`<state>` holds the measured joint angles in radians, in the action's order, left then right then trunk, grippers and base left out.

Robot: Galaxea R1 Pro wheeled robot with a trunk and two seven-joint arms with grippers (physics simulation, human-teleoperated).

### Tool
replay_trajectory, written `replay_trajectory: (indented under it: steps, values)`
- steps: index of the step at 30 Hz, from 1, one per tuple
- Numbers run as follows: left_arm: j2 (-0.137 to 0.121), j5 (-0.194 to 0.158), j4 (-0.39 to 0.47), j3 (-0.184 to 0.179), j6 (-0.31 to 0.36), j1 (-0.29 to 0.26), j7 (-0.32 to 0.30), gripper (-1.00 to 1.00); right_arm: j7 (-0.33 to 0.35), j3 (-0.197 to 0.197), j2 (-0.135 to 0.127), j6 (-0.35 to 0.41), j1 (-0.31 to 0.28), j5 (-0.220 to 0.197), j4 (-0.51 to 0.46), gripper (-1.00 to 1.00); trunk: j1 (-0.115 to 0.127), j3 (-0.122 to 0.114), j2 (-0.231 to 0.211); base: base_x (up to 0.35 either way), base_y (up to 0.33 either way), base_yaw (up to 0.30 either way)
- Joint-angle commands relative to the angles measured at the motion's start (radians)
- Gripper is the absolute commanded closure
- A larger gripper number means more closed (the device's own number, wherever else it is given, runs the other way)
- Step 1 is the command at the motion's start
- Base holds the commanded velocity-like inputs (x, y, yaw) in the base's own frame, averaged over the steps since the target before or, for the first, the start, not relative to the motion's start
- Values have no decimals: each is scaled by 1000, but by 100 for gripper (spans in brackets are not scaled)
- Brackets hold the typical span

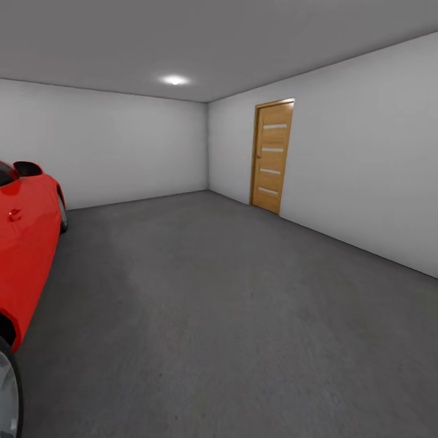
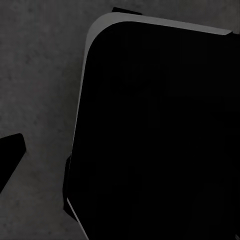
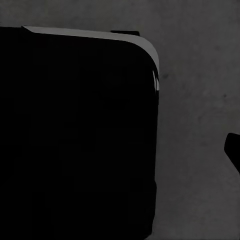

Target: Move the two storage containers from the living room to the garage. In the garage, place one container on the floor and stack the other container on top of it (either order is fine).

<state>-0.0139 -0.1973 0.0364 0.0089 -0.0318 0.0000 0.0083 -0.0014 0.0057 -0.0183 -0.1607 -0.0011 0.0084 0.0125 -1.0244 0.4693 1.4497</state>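
Observation:
I am in the garage, looking across its dark grey floor [image 1: 231, 316] toward the pale grey walls. The two storage containers are out of view. In the left wrist view a single dark fingertip [image 2: 10, 155] pokes in at the picture's edge, over the rough floor [image 2: 40, 75]. A dark fingertip [image 3: 234, 150] likewise juts in at the edge of the right wrist view. Both wrist cameras look down past my black rounded base [image 2: 160, 135] [image 3: 75, 135]. Nothing shows between the fingers, and how the jaws stand cannot be made out.
A red car [image 1: 27, 243] stands along the left side, its rear wheel [image 1: 7, 395] close to me. A wooden slatted door [image 1: 272, 156], shut, is in the right wall. Wide bare floor stretches ahead to the back wall [image 1: 121, 146].

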Motion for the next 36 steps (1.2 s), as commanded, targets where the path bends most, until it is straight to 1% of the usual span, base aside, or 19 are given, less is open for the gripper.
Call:
replay_trajectory:
  steps: [1, 36]
  values:
    - [0, -5, 0, 0, -2, 0, 1, -100, 0, 0, 0, -5, 0, 1, 1, -100, -1, 1, 0, 326, 114, 0]
    - [-1, -7, 0, 0, -2, 0, 1, -100, 0, 0, 0, -2, 0, 1, 1, -100, -1, 1, 0, 331, 6, 0]
